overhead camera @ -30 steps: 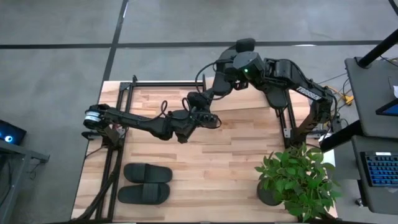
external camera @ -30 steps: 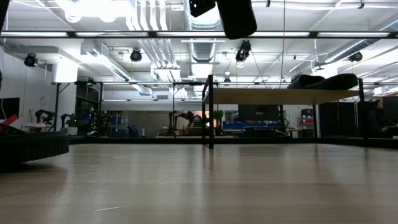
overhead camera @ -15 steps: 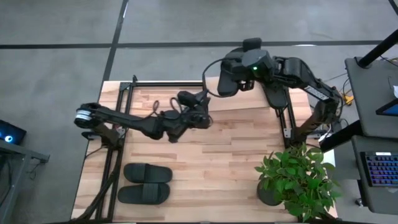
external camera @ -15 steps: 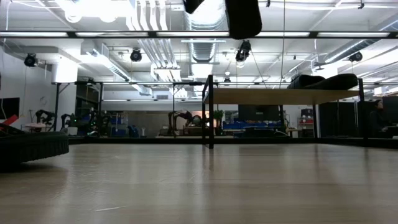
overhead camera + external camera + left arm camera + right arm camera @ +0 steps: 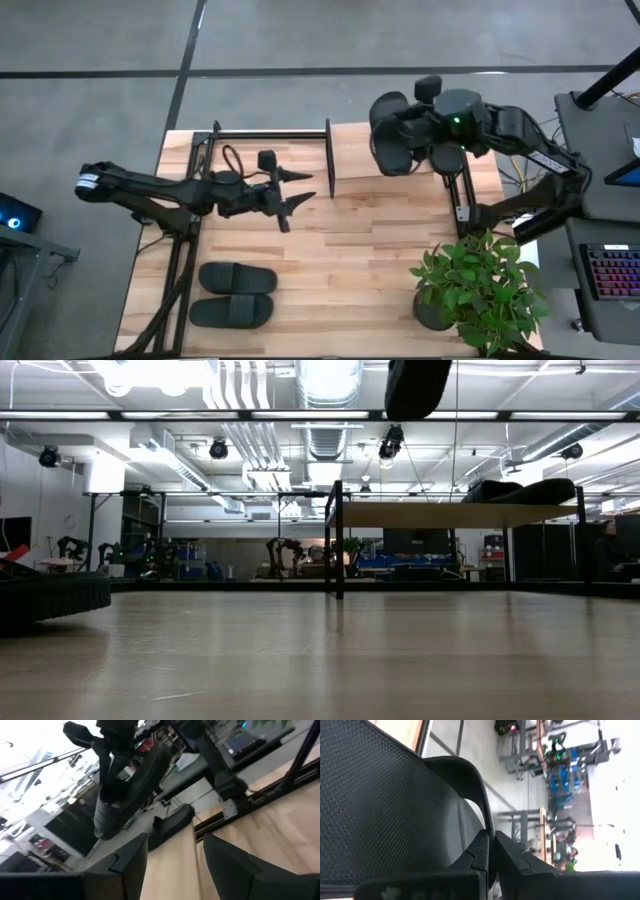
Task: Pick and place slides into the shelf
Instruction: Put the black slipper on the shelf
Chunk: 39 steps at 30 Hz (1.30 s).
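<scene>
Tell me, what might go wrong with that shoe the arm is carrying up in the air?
The right gripper pinches only the strap edge of the slide, high over the shelf, so it could slip out or swing and land crooked. A slide already lies on the shelf top and might get bumped. The left gripper hangs open near the shelf's frame, close to the carrying arm's path.

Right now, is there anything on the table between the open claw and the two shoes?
No. In the high view, only bare wooden tabletop lies between the open left gripper and the two black slides lying side by side.
</scene>
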{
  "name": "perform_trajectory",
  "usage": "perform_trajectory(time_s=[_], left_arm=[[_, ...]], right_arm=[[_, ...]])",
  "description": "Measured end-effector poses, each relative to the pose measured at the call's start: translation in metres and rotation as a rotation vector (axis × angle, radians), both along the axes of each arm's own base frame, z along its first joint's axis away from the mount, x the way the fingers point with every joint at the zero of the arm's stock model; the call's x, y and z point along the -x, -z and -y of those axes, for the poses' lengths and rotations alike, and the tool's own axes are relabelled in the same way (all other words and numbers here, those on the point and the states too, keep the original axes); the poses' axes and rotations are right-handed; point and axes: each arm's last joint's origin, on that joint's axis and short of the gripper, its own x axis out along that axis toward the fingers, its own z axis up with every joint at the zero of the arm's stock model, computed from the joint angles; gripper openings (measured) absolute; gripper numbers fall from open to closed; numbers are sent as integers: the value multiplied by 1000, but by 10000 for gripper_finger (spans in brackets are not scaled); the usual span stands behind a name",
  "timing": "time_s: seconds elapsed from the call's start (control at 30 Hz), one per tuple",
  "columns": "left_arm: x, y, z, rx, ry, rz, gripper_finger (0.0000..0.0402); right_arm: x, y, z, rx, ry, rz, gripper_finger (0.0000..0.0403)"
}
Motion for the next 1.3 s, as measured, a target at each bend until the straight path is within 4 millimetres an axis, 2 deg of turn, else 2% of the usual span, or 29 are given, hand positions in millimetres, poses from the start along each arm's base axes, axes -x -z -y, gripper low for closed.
perform_trajectory(time_s=[0.2, 0.4, 0.7, 0.87, 1.3], left_arm=[[11, 8, -2, 9, -1, 43, 178], [10, 13, -4, 8, -11, 35, 178], [9, 14, -8, 6, -27, 30, 178], [7, 19, -8, 4, -28, 12, 178], [6, 27, -15, 28, -26, -1, 178]], right_arm=[[19, 23, 10, -10, -50, 19, 8], [22, 53, 32, -52, -20, -62, 8], [24, 68, 43, -83, -46, -72, 8], [28, 81, 53, -100, -9, -116, 8], [34, 100, 67, -124, 29, -171, 8]])
